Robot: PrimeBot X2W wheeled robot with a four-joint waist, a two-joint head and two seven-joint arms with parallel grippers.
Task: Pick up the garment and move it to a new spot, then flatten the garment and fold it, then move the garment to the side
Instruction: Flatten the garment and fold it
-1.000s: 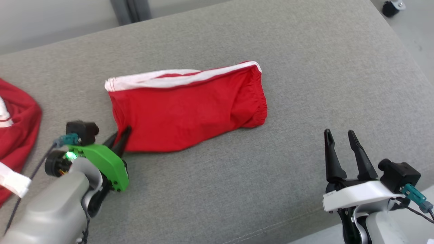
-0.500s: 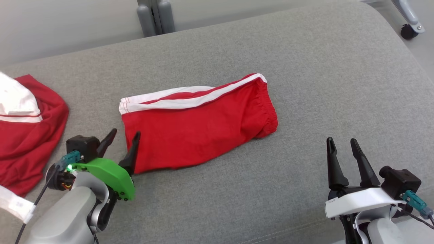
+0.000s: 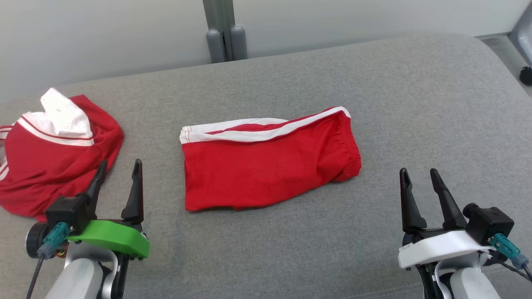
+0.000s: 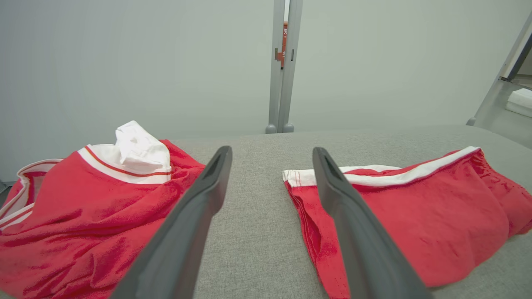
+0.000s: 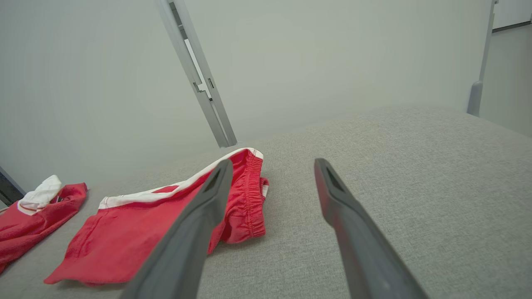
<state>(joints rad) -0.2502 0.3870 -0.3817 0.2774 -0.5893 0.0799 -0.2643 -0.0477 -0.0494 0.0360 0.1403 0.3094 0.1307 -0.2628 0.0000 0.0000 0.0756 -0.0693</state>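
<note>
The garment (image 3: 266, 164), red shorts with white side stripes folded into a rectangle, lies flat in the middle of the grey cushion; it also shows as the garment (image 4: 411, 207) and the garment (image 5: 166, 216) in the wrist views. My left gripper (image 3: 119, 168) stands open at the lower left, apart from the shorts, nothing between its fingers. In its own view the left gripper (image 4: 272, 155) points at bare cushion between the two red pieces. My right gripper (image 3: 419, 173) is open at the lower right, well clear of the waistband; its own view shows the right gripper (image 5: 270, 166) empty.
A second red and white garment (image 3: 54, 162) lies crumpled at the cushion's far left, just beyond my left fingertips. The grey cushion (image 3: 374, 83) has bare room on the right and front. A grey post (image 3: 222, 37) and a pale wall stand behind.
My left gripper opened and let go of the shorts' lower left corner, then drew back to the left. The head camera shifted, so the whole scene slid right and down.
</note>
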